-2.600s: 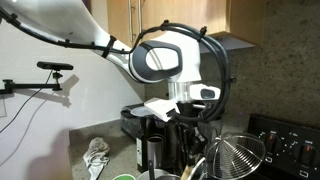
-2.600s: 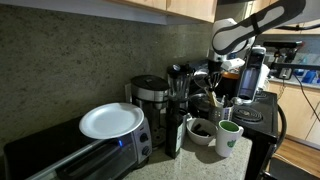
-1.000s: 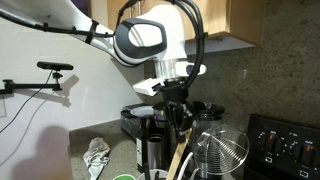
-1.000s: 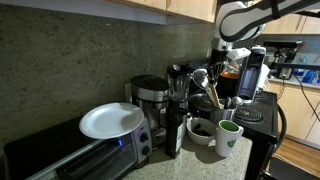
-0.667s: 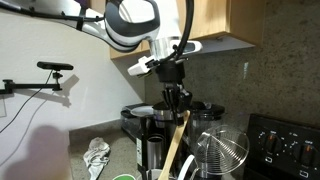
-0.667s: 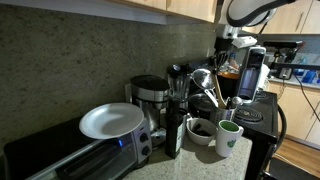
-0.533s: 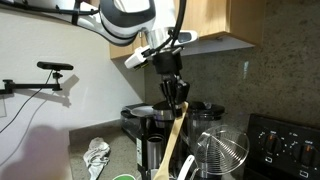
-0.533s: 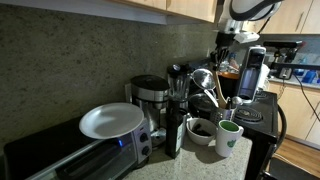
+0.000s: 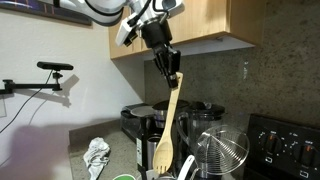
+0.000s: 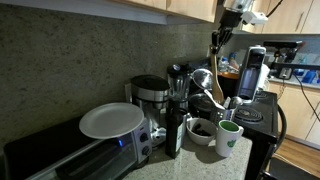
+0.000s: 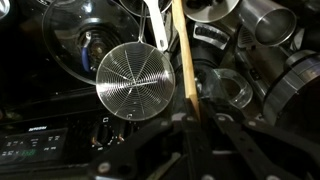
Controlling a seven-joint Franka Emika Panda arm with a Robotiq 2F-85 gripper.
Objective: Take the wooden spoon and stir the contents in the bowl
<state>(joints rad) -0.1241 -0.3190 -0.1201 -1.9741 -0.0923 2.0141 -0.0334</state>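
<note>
One spoon [image 9: 167, 118] hangs in the air, and the pincer [image 9: 172, 76] is clamped on the top end of its handle. The spoon is long, thin and light brown. Its small round end points down and the handle leans a little. In an exterior view the round end hangs low in front of the black coffee maker [image 9: 138, 124], just beside a round wire strainer [image 9: 221, 150]. I cannot tell if the spoon touches anything down there. In the wrist view the handle [image 11: 184, 60] runs up the middle from the dark pincer [image 11: 188, 120], right next to the wire strainer [image 11: 135, 80], with shiny metal cups and glass around it. A dark panel in the bottom corner of that view has tiny white words, too small to read. In an exterior view the pincer [image 10: 215, 38] is up high near the wood cupboards. Below it on the tabletop [image 10: 195, 166] stand a blender [image 10: 180, 84], a white bowl with dark things in it and a green and white cup [image 10: 229, 137]. A white plate [image 10: 110, 121] lies on top of a toaster oven [image 10: 70, 156]. A crumpled cloth [image 9: 96, 155] lies near the coffee maker.
</note>
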